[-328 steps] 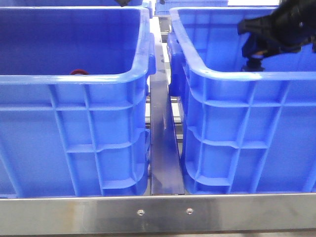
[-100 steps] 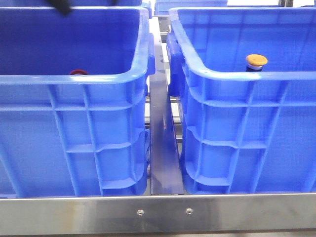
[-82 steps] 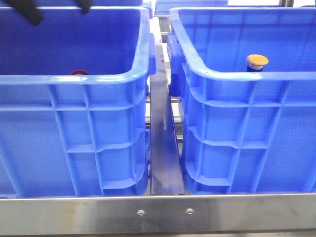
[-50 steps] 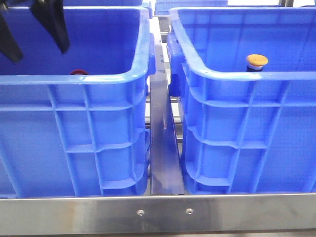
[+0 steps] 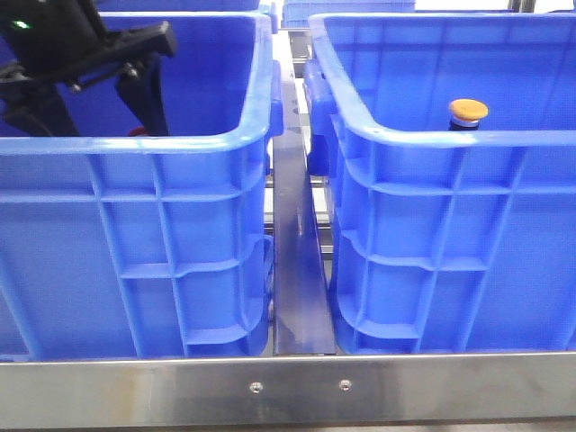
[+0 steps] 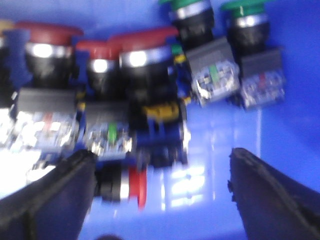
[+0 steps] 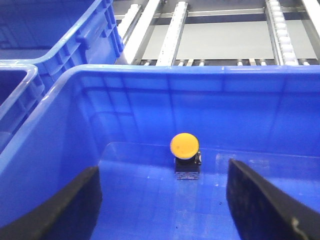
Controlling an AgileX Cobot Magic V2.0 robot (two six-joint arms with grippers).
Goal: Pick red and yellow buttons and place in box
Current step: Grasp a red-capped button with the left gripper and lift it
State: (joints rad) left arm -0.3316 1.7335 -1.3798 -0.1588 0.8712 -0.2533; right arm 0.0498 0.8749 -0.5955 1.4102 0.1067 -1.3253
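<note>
Left crate [image 5: 135,144] at the left of the front view, deep and blue, with ribbed outer walls. Left gripper [image 5: 90,99] lowered inside it, black fingers [image 5: 144,94] spread wide, jaws apart and holding nothing. Just beside the right finger, a sliver of red cap [image 5: 135,131] peeking over the near rim. In the left wrist view, blurred: a cluster of push buttons on the crate floor [image 6: 280,150], three red-capped ones side by side, the middle red button [image 6: 102,80] between two larger ones, two green buttons [image 6: 200,50] off to one side, and one more red cap [image 6: 135,185] lying tipped over just by a fingertip. Fingers [image 6: 50,200] well apart.

Between the crates, a metal rail [image 5: 297,252].

Right crate [image 5: 450,144], the box, same blue. Yellow button [image 5: 468,112] standing upright inside, cap showing above the near rim. In the right wrist view, yellow cap [image 7: 184,146] on its dark base, alone on the floor of the box [image 7: 150,210]. Right gripper [image 7: 165,210] above the box, fingers [image 7: 65,205] wide apart, clear of the button, empty. Roller tracks [image 7: 172,30] beyond the far wall.
</note>
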